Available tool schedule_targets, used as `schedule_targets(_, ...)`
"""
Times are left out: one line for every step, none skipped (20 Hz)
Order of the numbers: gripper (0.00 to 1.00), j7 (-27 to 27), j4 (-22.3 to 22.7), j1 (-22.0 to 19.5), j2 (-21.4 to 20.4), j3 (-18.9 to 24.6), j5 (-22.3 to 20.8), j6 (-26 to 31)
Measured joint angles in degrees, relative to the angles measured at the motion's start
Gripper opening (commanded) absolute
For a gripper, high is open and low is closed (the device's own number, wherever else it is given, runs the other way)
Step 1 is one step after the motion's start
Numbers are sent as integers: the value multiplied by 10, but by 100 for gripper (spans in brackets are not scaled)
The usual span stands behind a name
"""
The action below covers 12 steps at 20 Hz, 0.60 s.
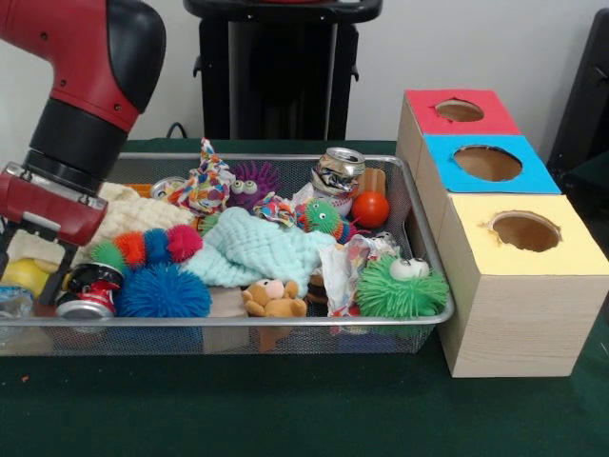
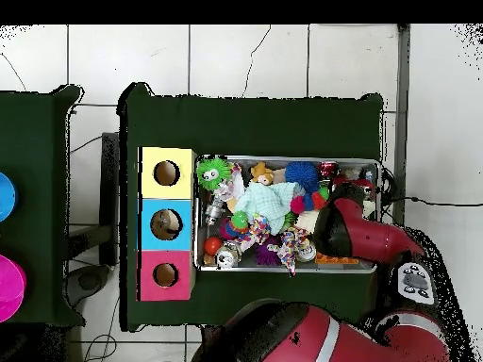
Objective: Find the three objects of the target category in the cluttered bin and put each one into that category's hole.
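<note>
- At the left end of the wire-mesh bin, the hand is lowered among the clutter; it is wide open.
- A clear bottle is seen just beside it, at the bin's near left corner.
- The red-faced hole is found farthest back, right of the bin, on the counter.

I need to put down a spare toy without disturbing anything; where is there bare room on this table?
The green tablecloth lies bare in front of the silver wire-mesh bin and the pale wooden box with the yellow top. From overhead, a bare green strip also runs beyond the bin. The bin itself is packed, and the red and black arm reaches into one end of it.
</note>
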Motion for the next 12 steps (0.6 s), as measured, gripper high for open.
schedule_targets(100, 0, 0, 0, 0, 3, 0, 0)
schedule_targets(100, 0, 0, -1, 1, 6, -1, 0)
schedule_targets(100, 0, -1, -2, 1, 8, -2, 0)
schedule_targets(100, 0, -1, -3, 2, 11, -3, 0)
schedule_targets(100, 0, -4, -6, 5, 16, -6, 0)
schedule_targets(100, 0, -5, -7, 6, 18, -6, 0)
schedule_targets(100, 0, -7, -9, 9, 19, -6, 0)
schedule_targets(100, 0, -8, -9, 10, 19, -6, 0)
schedule_targets(100, 0, -13, -13, 16, 20, -6, 0)
schedule_targets(100, 0, -16, -14, 20, 20, -6, 0)
schedule_targets(100, 0, -18, -15, 22, 20, -6, 0)
schedule_targets(100, 0, -20, -16, 25, 20, -6, 0)
